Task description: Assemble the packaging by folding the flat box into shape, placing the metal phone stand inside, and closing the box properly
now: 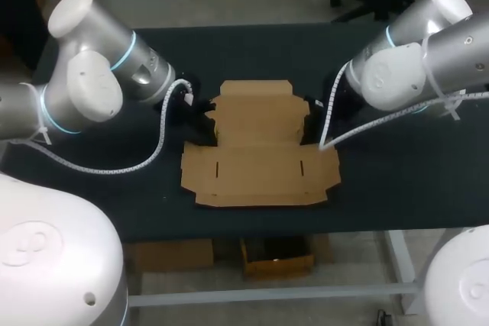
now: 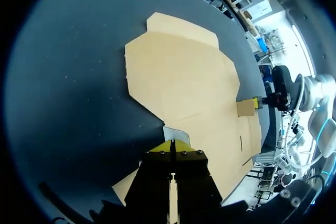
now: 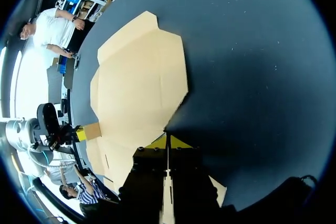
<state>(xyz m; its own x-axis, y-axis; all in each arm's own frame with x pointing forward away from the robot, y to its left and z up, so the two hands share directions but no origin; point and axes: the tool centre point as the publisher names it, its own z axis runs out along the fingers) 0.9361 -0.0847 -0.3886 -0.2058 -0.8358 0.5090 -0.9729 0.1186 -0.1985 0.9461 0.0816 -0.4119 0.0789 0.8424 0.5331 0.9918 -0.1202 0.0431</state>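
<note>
So the cardboard box [image 1: 260, 158] is still just a flat cutout, lying open in the middle of the dark table [image 1: 397, 166], with its widest panel toward the near edge and a smaller tabbed panel pointing at the far edge. The two arms come in from opposite sides and the box sits right between them. The left gripper [image 2: 172, 145] is down at the box's left edge. Its yellow tips are pressed together with barely a sliver between them, and they look pinched on the left flap [image 3: 92, 130], which the right wrist view shows as a small brown tab lifted off the table at that gripper. It's the same deal on the other side. The right gripper [image 3: 168, 141] has its tips squeezed together at the box's right edge, and the left wrist view shows the right flap [image 2: 244, 108] standing up against its yellow tip. The rest of the cardboard lies flat on the table, and none of the walls are folded up yet.
</note>
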